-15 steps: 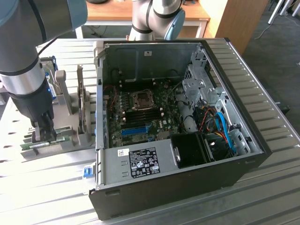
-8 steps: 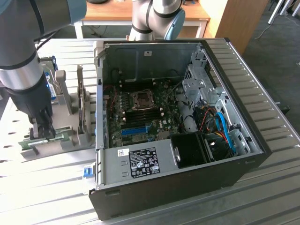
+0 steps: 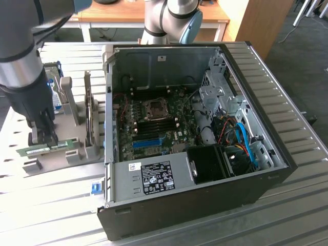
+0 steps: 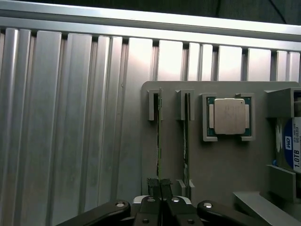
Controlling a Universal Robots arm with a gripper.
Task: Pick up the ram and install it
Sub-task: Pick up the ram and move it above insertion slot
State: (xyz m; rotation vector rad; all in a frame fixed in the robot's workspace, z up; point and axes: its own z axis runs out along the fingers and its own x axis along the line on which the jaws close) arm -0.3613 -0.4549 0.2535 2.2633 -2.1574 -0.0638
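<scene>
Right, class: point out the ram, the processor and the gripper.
ram [image 4: 158,139], wrist view, on its thin upturned edge.
processor [image 4: 229,116], wrist view, middle of its metal lid.
gripper [image 4: 159,184], wrist view, midway between its fingertips.

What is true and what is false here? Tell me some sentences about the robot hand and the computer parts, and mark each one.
1. The robot's hand is closed on the thin green ram stick. True.
2. The ram stick sits inside the open black computer case. False: it is in the grey plastic holder.
3. A square silver processor chip lies in the holder. True.
4. The case is closed up. False: its side is off and the dark motherboard shows.
</scene>
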